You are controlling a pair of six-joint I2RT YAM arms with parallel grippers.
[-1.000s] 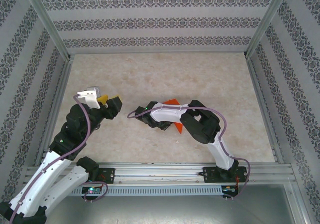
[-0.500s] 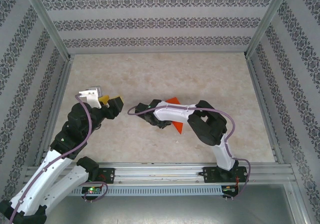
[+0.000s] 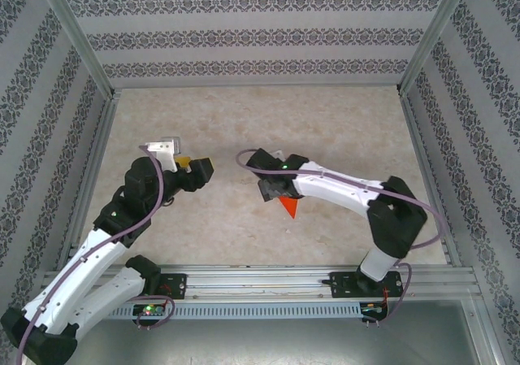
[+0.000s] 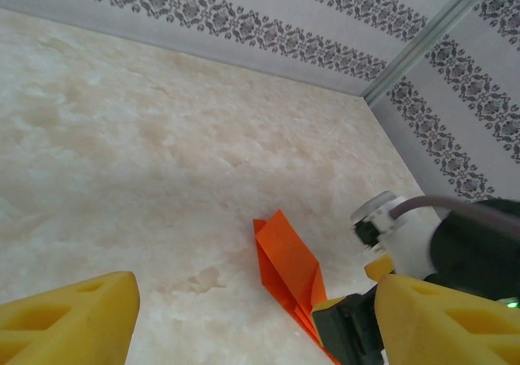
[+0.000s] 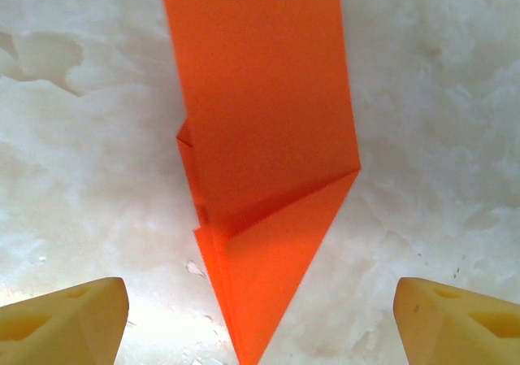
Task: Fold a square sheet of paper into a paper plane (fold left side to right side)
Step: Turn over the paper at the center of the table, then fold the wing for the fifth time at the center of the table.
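Right arm now lifted higher, right gripper (image 5: 260, 320) wide open above the paper plane (image 5: 264, 137), left gripper (image 4: 258, 320) open & empty too; dart's folded flat, prob. only wings left.

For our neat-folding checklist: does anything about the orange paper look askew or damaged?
Slightly: in the right wrist view, lower layers of the folded paper peek out along its left edge, so the folds are not aligned.
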